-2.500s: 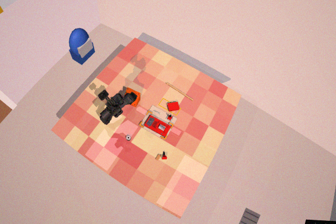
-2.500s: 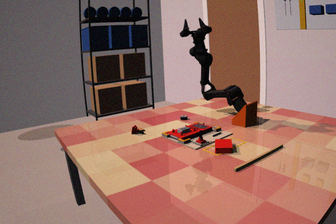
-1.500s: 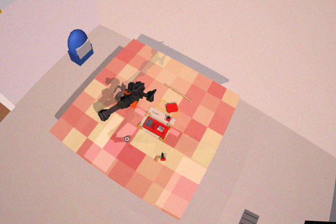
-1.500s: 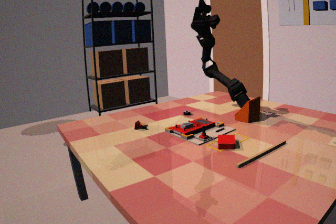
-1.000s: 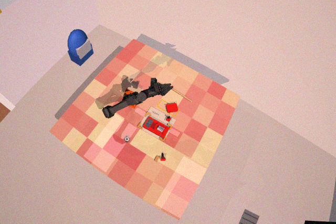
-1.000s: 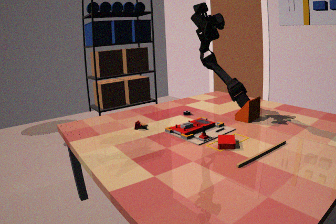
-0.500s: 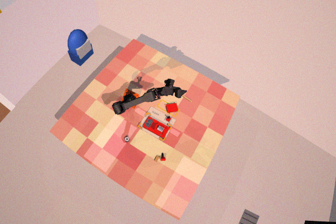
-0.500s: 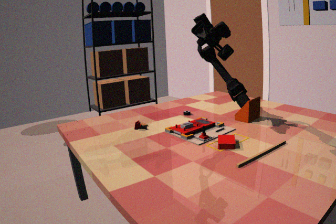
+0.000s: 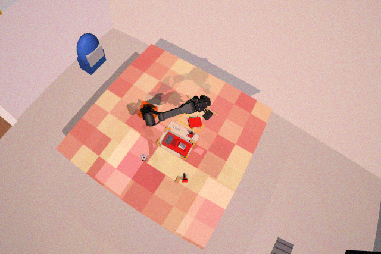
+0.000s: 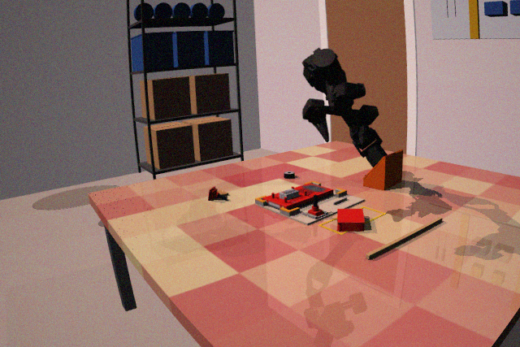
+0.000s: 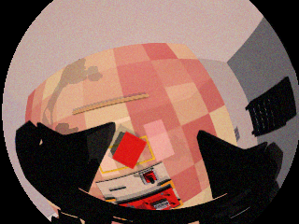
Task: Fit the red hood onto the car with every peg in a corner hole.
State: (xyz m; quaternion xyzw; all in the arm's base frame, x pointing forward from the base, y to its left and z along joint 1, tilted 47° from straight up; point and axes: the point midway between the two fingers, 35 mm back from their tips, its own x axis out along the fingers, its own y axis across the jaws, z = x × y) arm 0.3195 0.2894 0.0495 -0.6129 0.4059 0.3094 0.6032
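Observation:
The red hood lies flat-roof up on the table, partly across a yellow outline, beside the jig plate. The red chassis sits in the jig with the grey engine block on its deck. Short pegs stand near the engine; the hood's corner holes cannot be made out. My gripper is open and empty, high above the table. In the wrist view the hood appears low between the fingers, nearer the left one.
A thin wooden bar lies beyond the hood. A small red-based post stands on the jig plate's hood side. A wheel-like ring and a small red-and-black part lie farther off.

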